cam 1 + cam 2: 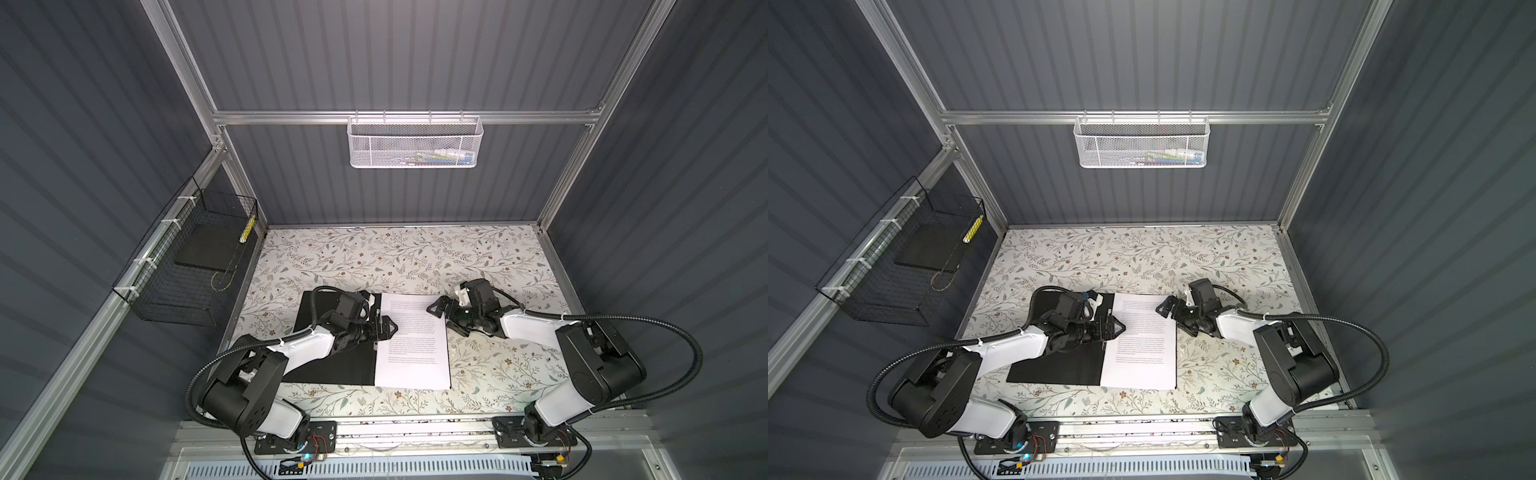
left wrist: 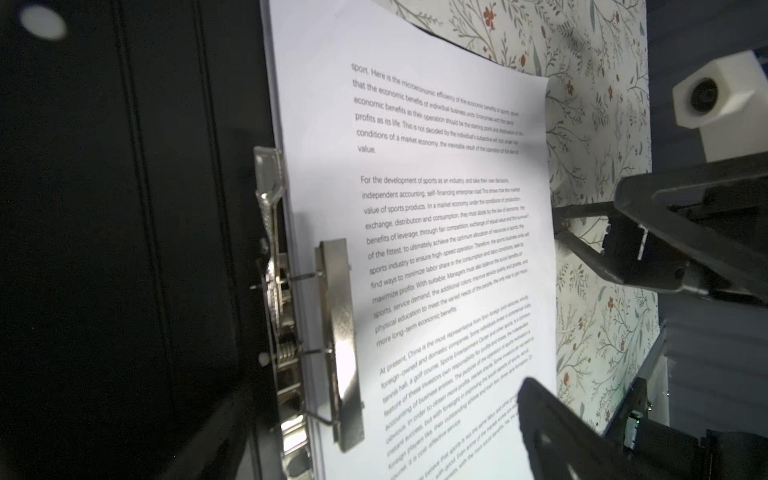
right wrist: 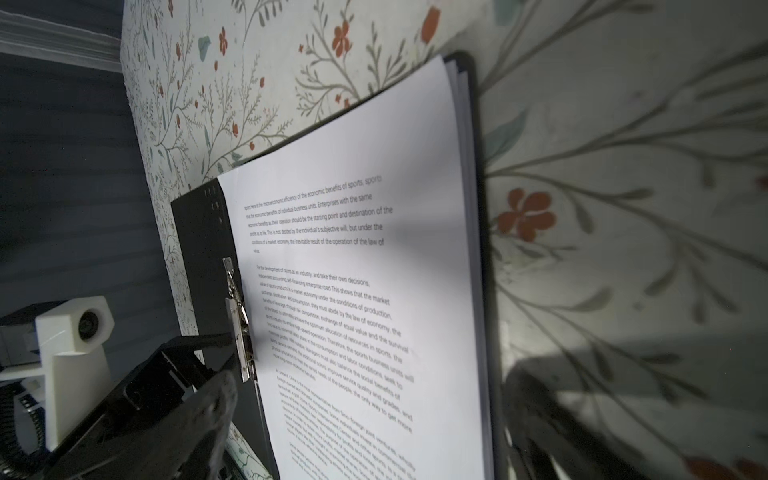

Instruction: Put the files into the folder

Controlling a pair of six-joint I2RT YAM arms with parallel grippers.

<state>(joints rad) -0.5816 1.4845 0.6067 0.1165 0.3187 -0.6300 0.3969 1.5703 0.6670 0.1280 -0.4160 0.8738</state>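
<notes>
The left pincer point(image 1: 384, 332) has its jaws spread wide and grips nothing. It hangs over the open folder point(image 1: 332, 361), at the inner edge of the files point(image 1: 415, 357). In the right wrist view 1 of its fingertips point(image 3: 220, 336) sits right at the metal clip point(image 2: 336, 332); whether they touch cannot be told.

The right pincer point(image 1: 444, 319) is also wide apart and empty, and 1 finger reaches over the far right corner of the files.

The folder lies flat on the floral desk point(image 1: 374, 257), black inside up. The files rest as a stack on its right half, and the clip's bar lies on their inner edge.

Well apart from these, a white mesh basket point(image 1: 413, 141) hangs on the back rail. A black wire basket point(image 1: 187, 266) on the left wall holds a dark slab point(image 1: 203, 245).
</notes>
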